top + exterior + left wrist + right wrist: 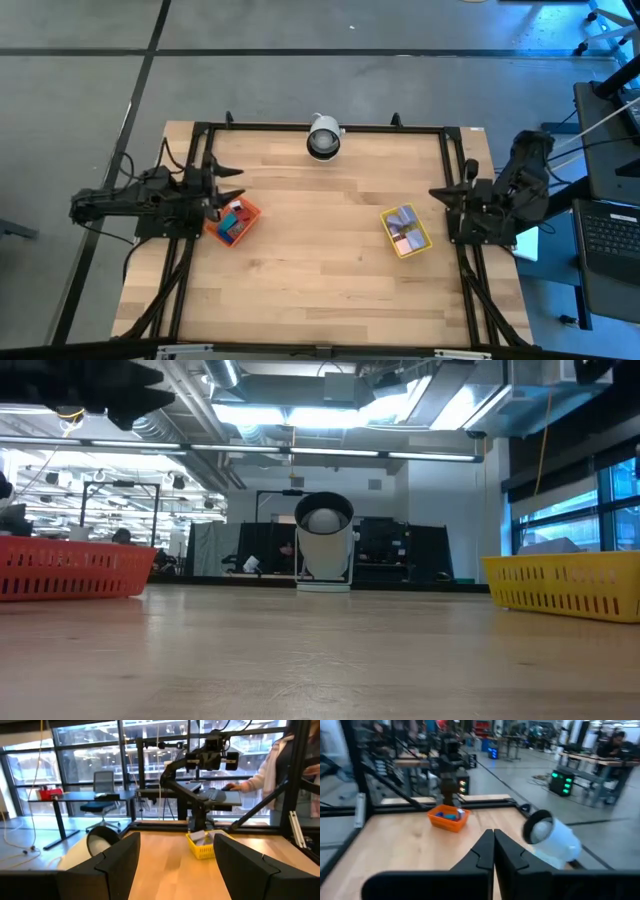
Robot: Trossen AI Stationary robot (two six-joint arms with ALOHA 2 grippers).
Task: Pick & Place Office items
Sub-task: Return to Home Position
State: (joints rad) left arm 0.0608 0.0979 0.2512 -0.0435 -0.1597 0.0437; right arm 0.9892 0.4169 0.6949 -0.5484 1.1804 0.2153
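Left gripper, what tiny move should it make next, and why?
Probably shut its fingers and settle at rest: the left gripper hangs open and empty by the orange tray holding office items; the right gripper is shut.

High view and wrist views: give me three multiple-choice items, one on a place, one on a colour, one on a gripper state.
1. Where does the orange slotted plastic tray sit?
A. Close by the left gripper
B. On the floor
C. At the table's middle

2. What colour are the office items in the yellow slotted plastic tray?
A. Mostly lavender
B. All red
C. All green

3. How is the left gripper?
A. Shut on a block
B. Shut, empty
C. Open, empty

1 A: the high view shows it by the left arm's tip.
2 A: pale lavender shapes fill that tray.
3 C: the left wrist view shows its fingers apart with nothing between them.
The right gripper is shut, at the table's right side.
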